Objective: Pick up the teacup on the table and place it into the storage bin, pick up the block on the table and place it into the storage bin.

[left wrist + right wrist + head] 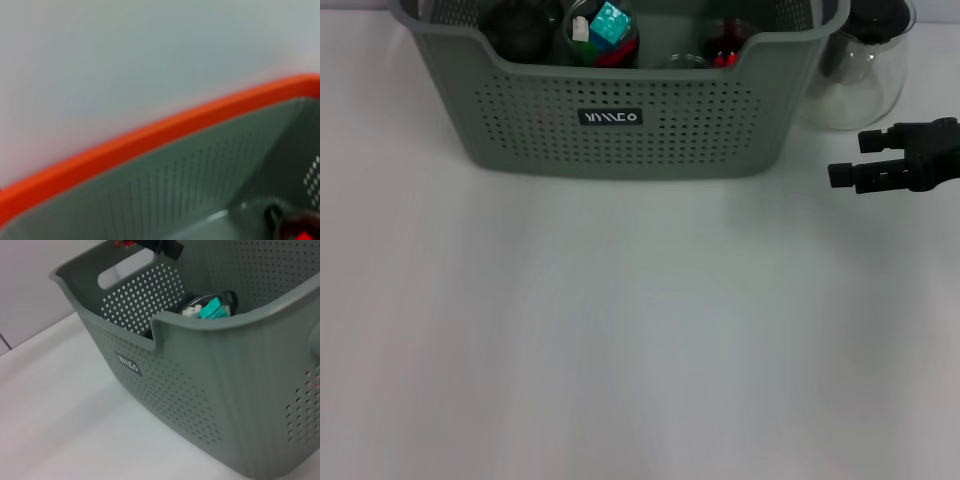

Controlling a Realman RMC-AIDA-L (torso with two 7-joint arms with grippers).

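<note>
The storage bin (620,130), a grey-green plastic basket with perforated walls, cut-out handles and a small black label (610,117), is sitting at the far middle of your white table (620,340). Inside it you are seeing a glass cup (602,35) holding a teal block (610,22) with a small white piece beside it, a dark rounded object (520,25) to its left, and something red (725,55) to its right. Just beyond the bin's right corner a clear glass carafe (860,70) is standing. Your right gripper (855,160) is hovering over the table to the right of the bin, apart from it, its black fingers spread and holding nothing. Your left gripper is not showing; its wrist camera is looking at an orange rim (150,135) over a grey perforated wall.
</note>
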